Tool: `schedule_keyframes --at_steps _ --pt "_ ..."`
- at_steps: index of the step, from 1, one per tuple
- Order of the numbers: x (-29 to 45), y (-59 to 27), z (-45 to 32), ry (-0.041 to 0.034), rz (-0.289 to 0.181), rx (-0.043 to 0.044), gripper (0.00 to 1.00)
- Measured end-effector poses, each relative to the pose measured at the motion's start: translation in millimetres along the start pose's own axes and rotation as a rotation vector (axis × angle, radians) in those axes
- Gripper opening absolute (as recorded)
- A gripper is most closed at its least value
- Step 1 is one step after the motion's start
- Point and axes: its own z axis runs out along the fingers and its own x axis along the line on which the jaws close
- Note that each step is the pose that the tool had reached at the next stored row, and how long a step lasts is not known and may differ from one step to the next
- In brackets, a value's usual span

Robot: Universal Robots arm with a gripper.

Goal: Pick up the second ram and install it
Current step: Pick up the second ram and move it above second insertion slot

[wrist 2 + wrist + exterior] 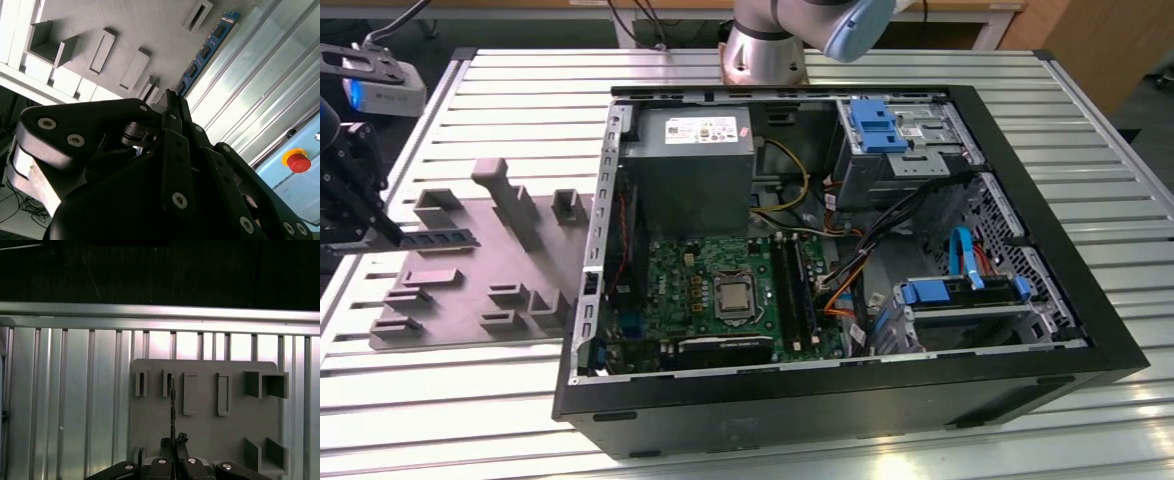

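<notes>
The gripper's (pixel 172 98) two black fingers are pinched together on one end of the second ram (pixel 206 51). The dark blue-green strip runs straight out from the fingertips, chips facing the camera in the second wrist view. A small pale sticker sits at its far end, its print too small to read.

In the first wrist view the gripper (pixel 174 441) holds the second ram (pixel 172 402) edge-on, a thin dark line over the grey fixture plate (pixel 205 432). The strip is clear of its slot.

In the exterior view the gripper (pixel 387 237) is at the exterior view's left, with the second ram (pixel 440 240) level over the fixture plate (pixel 460 292). Raised grey blocks and a tall post (pixel 503 195) stand between the strip and the open computer case (pixel 854 398). The plate's edge lies just beside the case wall.

Bare slatted aluminium table (pixel 454 410) lies around the plate on its other sides. Inside the case, a white label (pixel 702 130) marks the grey power supply (pixel 687 180). Below it lie the green motherboard (pixel 700 265) and the black slot rails (pixel 790 285). A red stop button (pixel 299 161) shows past the table edge.
</notes>
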Motion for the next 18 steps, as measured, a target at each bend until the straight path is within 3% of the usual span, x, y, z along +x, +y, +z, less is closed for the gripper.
schedule_keyframes --at_steps 18 --pt "-0.1 0.1 -9.2 0.0024 0.000 0.0000 0.14"
